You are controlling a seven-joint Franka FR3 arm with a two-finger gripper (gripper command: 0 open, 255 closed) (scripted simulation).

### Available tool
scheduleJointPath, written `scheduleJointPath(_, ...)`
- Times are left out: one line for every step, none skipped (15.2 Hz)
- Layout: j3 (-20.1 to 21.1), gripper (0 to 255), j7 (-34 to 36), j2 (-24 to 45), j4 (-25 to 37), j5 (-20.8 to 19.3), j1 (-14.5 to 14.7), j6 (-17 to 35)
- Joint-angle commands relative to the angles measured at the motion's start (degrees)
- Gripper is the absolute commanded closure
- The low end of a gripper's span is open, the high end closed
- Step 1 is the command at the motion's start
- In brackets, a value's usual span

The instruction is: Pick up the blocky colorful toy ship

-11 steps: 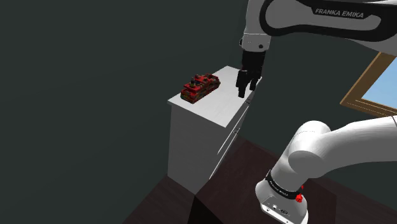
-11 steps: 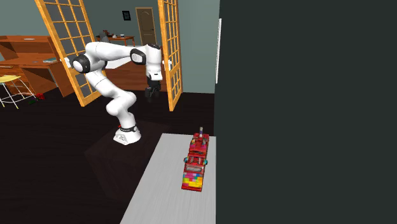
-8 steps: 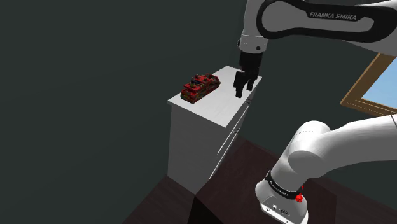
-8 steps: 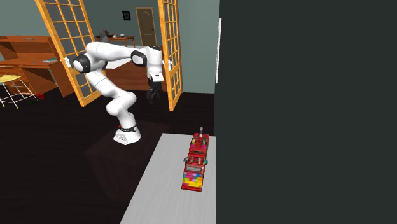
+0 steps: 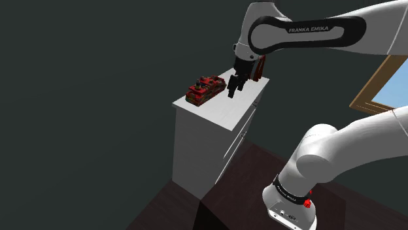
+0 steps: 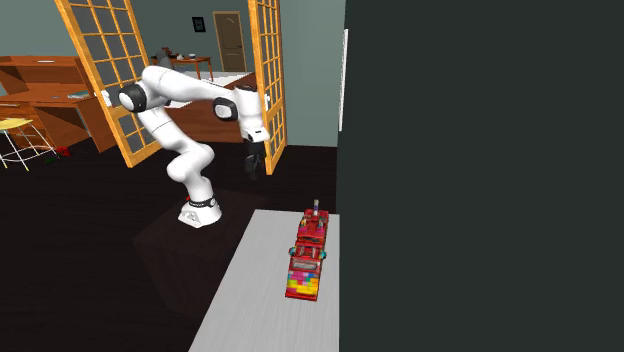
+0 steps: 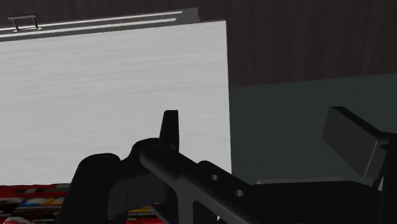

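**Shoulder view:** the gripper (image 5: 233, 91), fingers spread and empty, hangs over the white cabinet (image 5: 219, 117), just beside the red, multicoloured toy ship (image 5: 205, 89) lying on the cabinet top.

**Second exterior view:** the ship (image 6: 310, 255) lies along the top's edge by the dark wall, with the gripper (image 6: 251, 165) apart from it, toward the far end.

**Wrist view:** the fingers (image 7: 170, 127) stand wide apart above the white top, and the ship's (image 7: 32, 205) red blocks show under the hand.

One readable text: "FRANKA EMIKA", in white capitals on the black band of the arm (image 5: 307, 31), shoulder view. It runs lengthwise along the link that leads to the gripper (image 5: 231, 93) and tilts with that link. In the second exterior view, the small dark framed picture (image 6: 199, 24) on the far wall is too small to read.
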Motion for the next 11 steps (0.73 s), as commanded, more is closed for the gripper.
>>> scheduleJointPath(-1.32,0,-2.26,2.59,0.20,-0.37,0.22,5.10)
scheduleJointPath(-1.98,0,-3.37,4.03,0.46,-0.43,0.37,7.52)
scheduleJointPath(-2.63,0,-4.50,5.53,0.82,-0.41,0.55,9.90)
scheduleJointPath(-3.29,0,-5.65,7.08,1.26,-0.31,0.77,12.23)
scheduleJointPath(-3.95,0,-6.84,8.66,1.78,-0.13,1.01,14.51)
scheduleJointPath(-4.59,0,-8.07,10.28,2.39,0.15,1.27,16.73)
scheduleJointPath(-5.23,0,-9.35,11.93,3.08,0.54,1.56,18.89)
scheduleJointPath(-5.88,0,-10.67,13.61,3.86,1.02,1.89,20.99)
scheduleJointPath(-6.52,0,-12.05,15.31,4.71,1.62,2.26,23.02)
scheduleJointPath(-7.16,0,-13.49,17.03,5.64,2.33,2.65,24.97)
scheduleJointPath(-7.79,0,-15.00,18.77,6.66,3.18,3.05,26.84)
